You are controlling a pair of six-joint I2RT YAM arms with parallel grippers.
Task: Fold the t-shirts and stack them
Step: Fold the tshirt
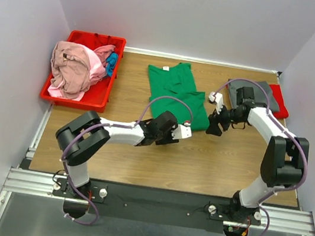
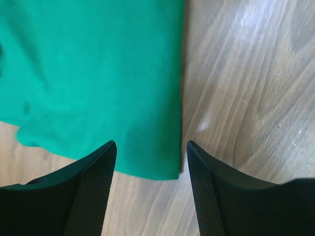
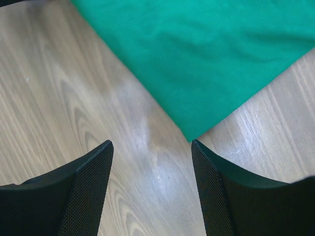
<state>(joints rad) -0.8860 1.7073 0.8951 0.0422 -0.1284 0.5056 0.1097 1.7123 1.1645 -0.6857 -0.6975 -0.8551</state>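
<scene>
The shirt (image 1: 176, 91) is plain green, its label (image 1: 166, 68) white. The far-left bin (image 1: 92, 39) is red, the table (image 1: 198, 160) pale wood-grain.

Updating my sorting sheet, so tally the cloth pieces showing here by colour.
Green shirt: 1
Dark grey shirt: 1
Pink cloth, bunched in the red bin: 1 heap, pieces inside unclear
Blue cloth: 1
Red piece beside the grey: 1
Total: 5
</scene>
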